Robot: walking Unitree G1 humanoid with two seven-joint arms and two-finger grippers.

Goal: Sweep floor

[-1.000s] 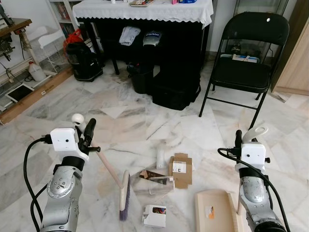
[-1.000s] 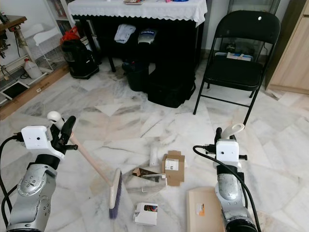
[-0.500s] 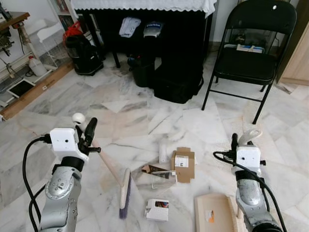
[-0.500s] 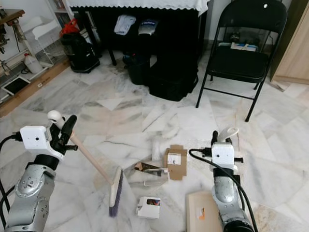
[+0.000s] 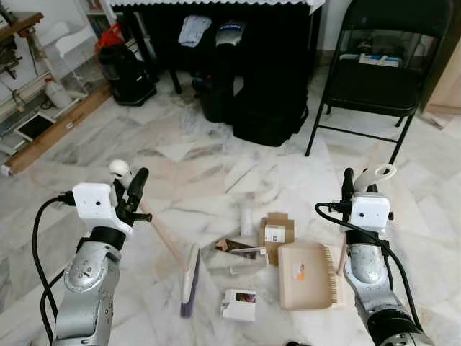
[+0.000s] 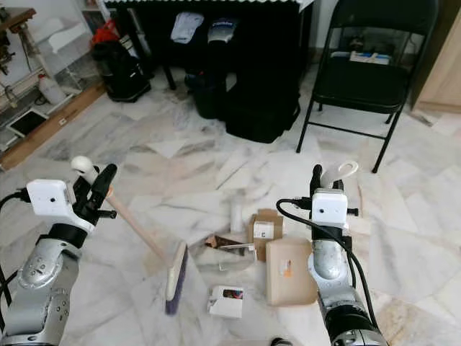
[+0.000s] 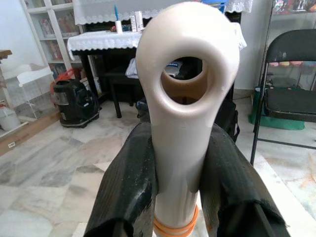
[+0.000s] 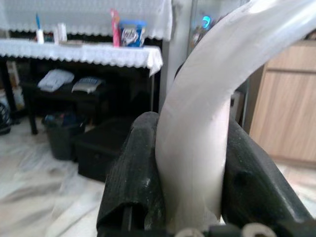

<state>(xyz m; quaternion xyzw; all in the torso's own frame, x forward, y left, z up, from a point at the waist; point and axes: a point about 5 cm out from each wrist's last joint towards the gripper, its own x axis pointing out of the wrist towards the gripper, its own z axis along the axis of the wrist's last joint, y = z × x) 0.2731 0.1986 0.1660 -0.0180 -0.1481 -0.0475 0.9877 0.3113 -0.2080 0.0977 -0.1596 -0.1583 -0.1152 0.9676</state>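
Nearest, the left pincer is clamped on the broom handle just below its hanging hole, and the right pincer squeezes the curved dustpan handle, details the wrist views alone reveal. Both forearms reach forward, about level. On the marble floor, the broom head lies left of the scraps, the dustpan right. Beyond stands a folding chair.

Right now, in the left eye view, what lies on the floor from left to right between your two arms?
Broom head → small white box → flattened cardboard box → dustpan.
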